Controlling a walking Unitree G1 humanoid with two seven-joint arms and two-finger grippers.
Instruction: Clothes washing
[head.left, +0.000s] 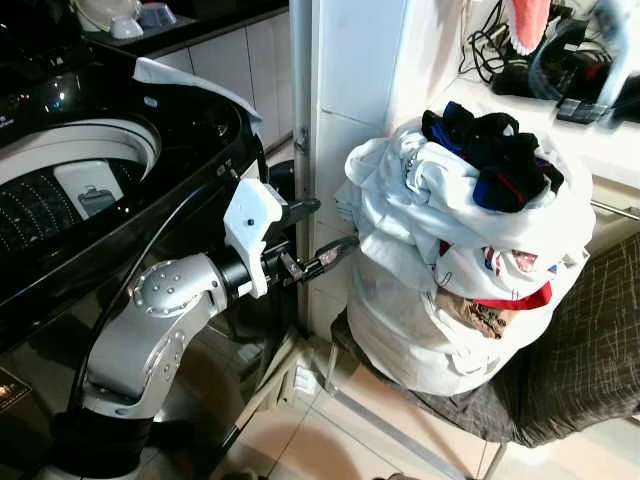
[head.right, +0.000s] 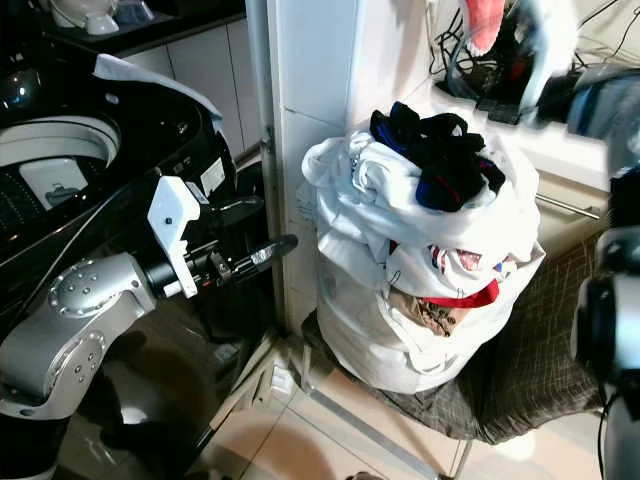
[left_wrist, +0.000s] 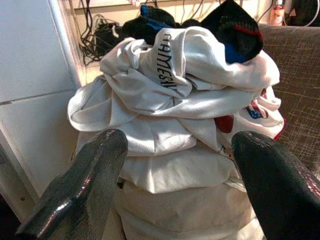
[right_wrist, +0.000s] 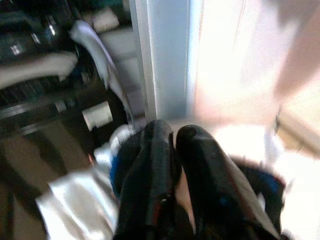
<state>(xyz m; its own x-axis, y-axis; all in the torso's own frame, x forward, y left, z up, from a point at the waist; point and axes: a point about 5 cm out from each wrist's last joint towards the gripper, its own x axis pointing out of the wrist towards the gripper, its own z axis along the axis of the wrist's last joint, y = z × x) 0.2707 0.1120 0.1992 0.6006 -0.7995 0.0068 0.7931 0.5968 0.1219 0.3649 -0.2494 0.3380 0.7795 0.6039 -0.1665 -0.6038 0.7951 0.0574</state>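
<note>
A tall heap of white laundry (head.left: 450, 250) sits on a dark woven chair seat (head.left: 590, 350), with dark socks and clothes (head.left: 495, 155) on top. My left gripper (head.left: 332, 228) is open and level with the heap's left side, just short of touching it. In the left wrist view its fingers (left_wrist: 85, 185) frame the white clothes (left_wrist: 185, 85). My right gripper (right_wrist: 172, 135) is shut, blurred, and hovers above the heap. The black top-loading washing machine (head.left: 190, 130) stands at my left with its drum (head.left: 70, 185) open.
A white tiled pillar (head.left: 345, 120) with a metal edge stands between washer and chair. Behind the heap, a counter holds cables and chargers (head.left: 540, 60). A white cloth (head.left: 190, 82) lies on the washer's rim. The floor is tiled (head.left: 340, 440).
</note>
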